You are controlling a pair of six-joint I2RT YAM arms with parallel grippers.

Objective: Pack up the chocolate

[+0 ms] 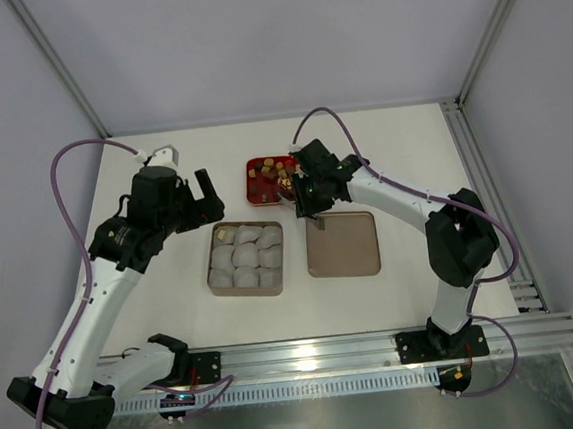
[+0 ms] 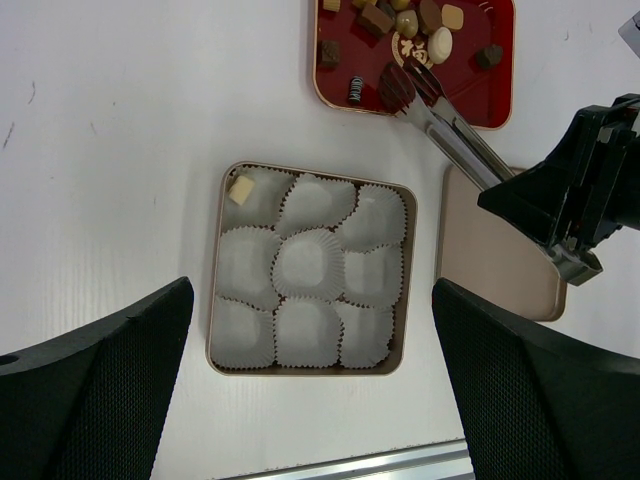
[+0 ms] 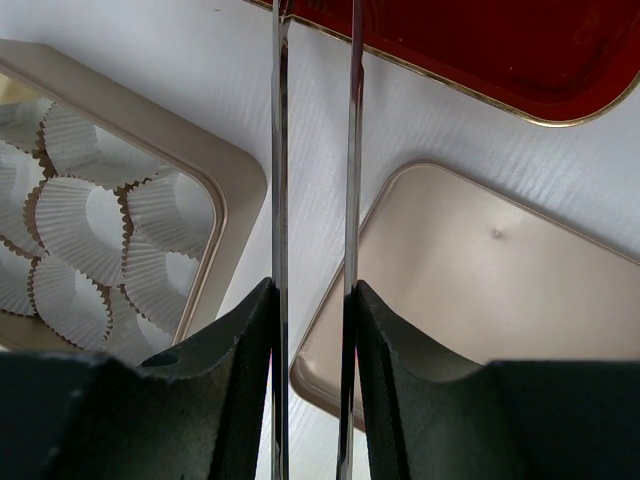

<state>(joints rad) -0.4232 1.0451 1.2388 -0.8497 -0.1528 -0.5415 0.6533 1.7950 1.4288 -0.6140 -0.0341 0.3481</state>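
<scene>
Left wrist view: open desk (image 2: pixel 100 150) left of tin (image 2: pixel 213 300). Left gripper (image 2: pixel 312 285) jaws wide apart, empty, over paper cups (image 2: pixel 310 265). Cream chocolate (image 2: pixel 240 188) in far-left corner cup. Right gripper (image 2: pixel 520 195) jaws clamped on tongs (image 2: pixel 450 125), tips around dark chocolate (image 2: pixel 395 88) in red tray (image 2: pixel 490 100).

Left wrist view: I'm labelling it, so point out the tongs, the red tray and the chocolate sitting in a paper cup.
tongs (image 2: pixel 455 138), left wrist view, middle of the metal arms.
red tray (image 2: pixel 470 100), left wrist view, bare red floor.
chocolate in cup (image 2: pixel 240 189), left wrist view, top face of the piece.
</scene>
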